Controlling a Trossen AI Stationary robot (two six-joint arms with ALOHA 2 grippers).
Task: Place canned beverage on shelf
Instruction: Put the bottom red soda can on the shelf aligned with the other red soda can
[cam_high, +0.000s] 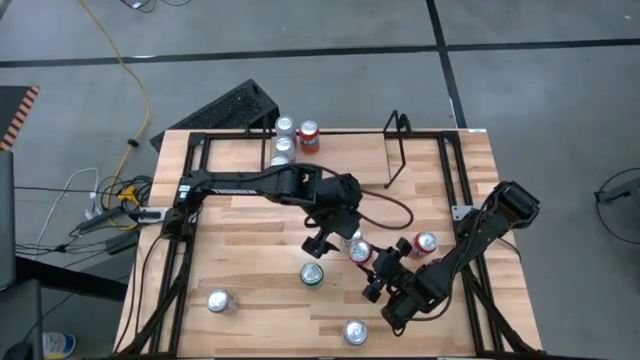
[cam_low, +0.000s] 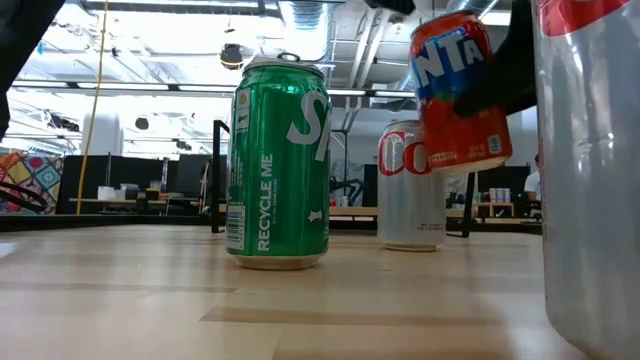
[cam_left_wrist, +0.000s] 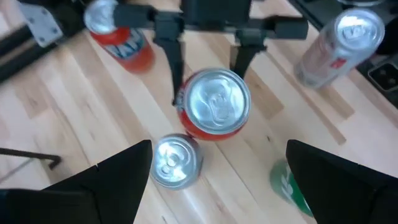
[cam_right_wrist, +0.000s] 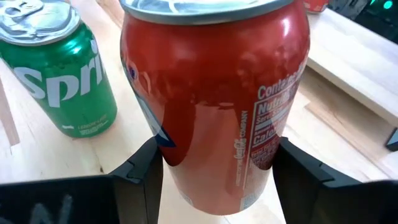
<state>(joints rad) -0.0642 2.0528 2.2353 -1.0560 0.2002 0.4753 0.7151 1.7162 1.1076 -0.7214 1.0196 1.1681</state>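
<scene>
An orange-red can (cam_right_wrist: 214, 93) hangs in the air over the table's middle, with my right gripper (cam_right_wrist: 217, 168) shut on it. The low view shows the can (cam_low: 455, 90) well above the wood. From above, the can (cam_high: 358, 250) lies between the two arms. My left gripper (cam_left_wrist: 219, 149) stands open just left of and above it, with nothing between its fingers. The shelf's black wire end (cam_high: 397, 140) stands at the table's far edge, right of centre. Three silver cans and a red one (cam_high: 308, 135) stand at the far edge, left of centre. My right gripper pinches the can's side wall (cam_right_wrist: 165, 155) between its two fingers (cam_left_wrist: 176, 68), one on each side of the round body. The fingers come from the table's near right side, slanting a little downward. The can is lifted clear of the table, top up and slightly tilted.
A green can (cam_high: 312, 273) stands on the table close to the held can, on its near left. Silver cans stand near the front edge (cam_high: 219, 300) (cam_high: 355, 332). A red-and-silver can (cam_high: 425, 243) stands right of the grippers. A black tubular frame (cam_high: 190, 200) borders the tabletop.
</scene>
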